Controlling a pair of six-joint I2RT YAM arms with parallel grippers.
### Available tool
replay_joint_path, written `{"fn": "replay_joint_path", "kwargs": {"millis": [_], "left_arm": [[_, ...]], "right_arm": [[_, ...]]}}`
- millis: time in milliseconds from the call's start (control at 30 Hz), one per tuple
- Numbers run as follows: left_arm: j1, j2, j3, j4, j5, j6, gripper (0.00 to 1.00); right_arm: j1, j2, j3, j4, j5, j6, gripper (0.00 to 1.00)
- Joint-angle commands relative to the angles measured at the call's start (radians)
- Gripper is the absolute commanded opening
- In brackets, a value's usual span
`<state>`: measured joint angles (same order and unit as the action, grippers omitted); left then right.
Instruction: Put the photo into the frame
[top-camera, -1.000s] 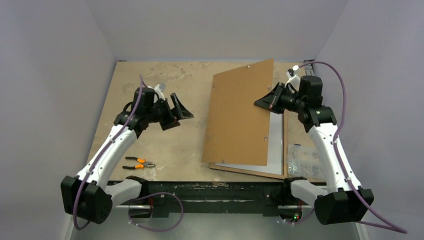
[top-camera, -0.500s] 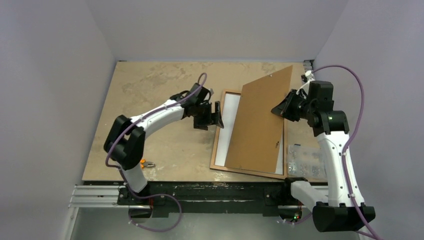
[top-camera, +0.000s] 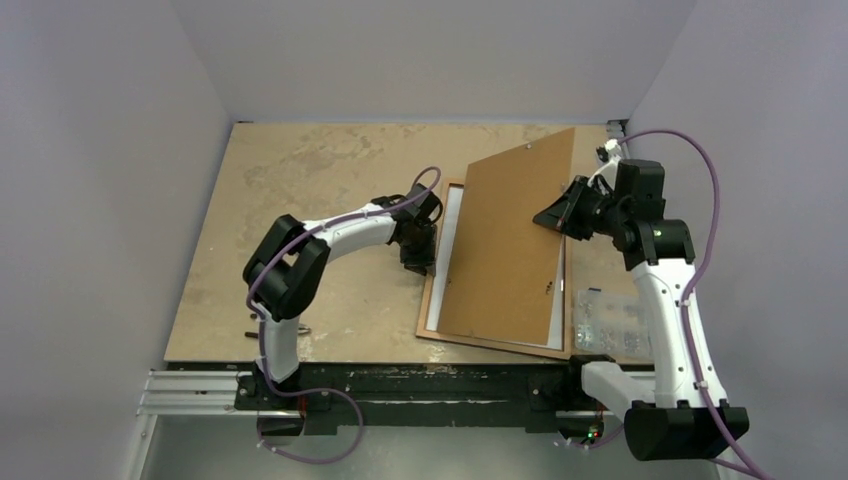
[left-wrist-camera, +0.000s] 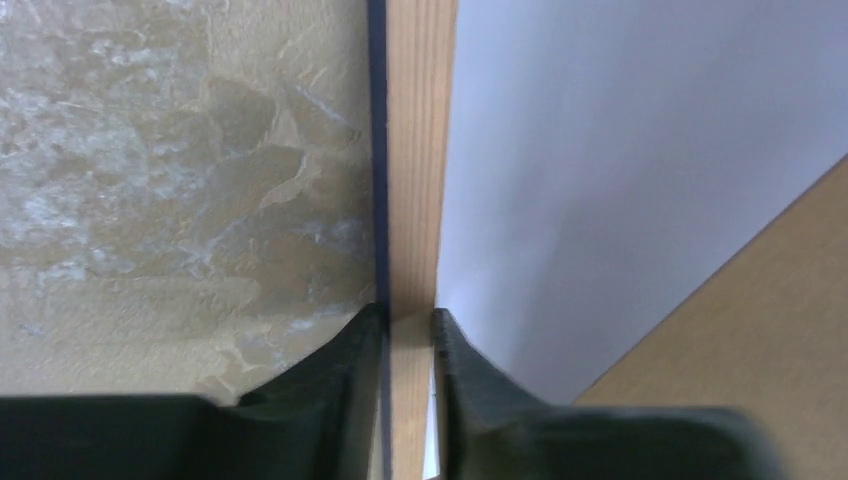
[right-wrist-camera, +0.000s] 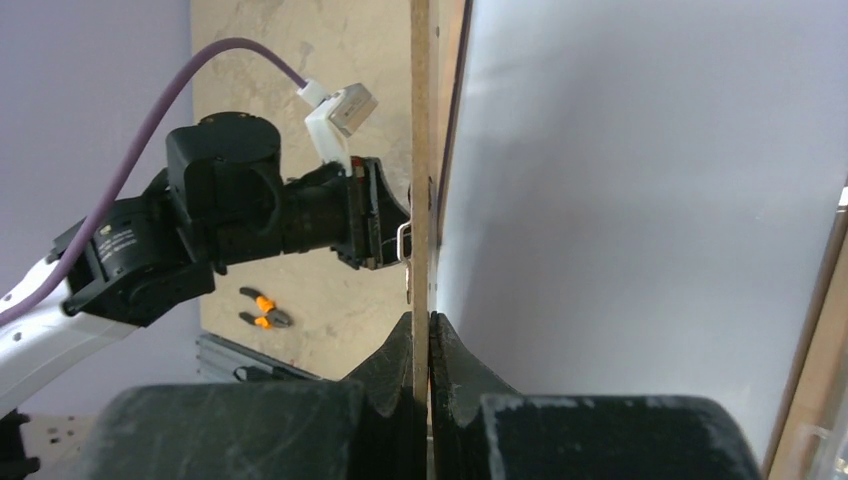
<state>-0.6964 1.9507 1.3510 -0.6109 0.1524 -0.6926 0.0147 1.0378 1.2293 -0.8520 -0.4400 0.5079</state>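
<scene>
Two grips now: our left gripper (left-wrist-camera: 408, 335), spread a second ago, pinches the left rail of the frame (left-wrist-camera: 412, 150), steadying it while our right gripper (right-wrist-camera: 421, 350) pinches the backing board (top-camera: 505, 240) tilted off the photo (left-wrist-camera: 620, 150), seemingly face-down inside.

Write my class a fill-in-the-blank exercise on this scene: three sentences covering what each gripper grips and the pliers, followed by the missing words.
1. The right gripper is shut on the edge of the ___ backing board.
2. The left gripper clamps a rail of the frame, which lies flat on the ___.
3. The pliers have ___ handles.

Missing words: brown; table; orange.
</scene>
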Motion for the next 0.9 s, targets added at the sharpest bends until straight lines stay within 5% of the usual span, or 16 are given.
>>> {"fn": "replay_joint_path", "kwargs": {"millis": [0,67,600,767,867], "left_arm": [[0.001,-0.017,-0.051,0.012,-0.073,0.0,0.13],[0.01,-0.056,-0.097,0.025,-0.105,-0.024,0.0],[0.053,-0.391,-0.446,0.133,-0.175,-0.17,0.0],[0.074,-0.443,-0.454,0.138,-0.137,-0.142,0.35],[0.114,-0.475,-0.457,0.134,-0.06,-0.124,0.46]], "right_arm": [[0.0,-0.001,-0.018,0.121,-0.152,0.073,0.0],[-0.001,0.006,-0.03,0.163,-0.184,0.093,0.0],[0.0,0.078,-0.165,0.438,-0.341,0.192,0.0],[0.002,0.135,-0.189,0.491,-0.396,0.159,0.0],[0.002,0.183,-0.175,0.481,-0.417,0.123,0.0]]}}
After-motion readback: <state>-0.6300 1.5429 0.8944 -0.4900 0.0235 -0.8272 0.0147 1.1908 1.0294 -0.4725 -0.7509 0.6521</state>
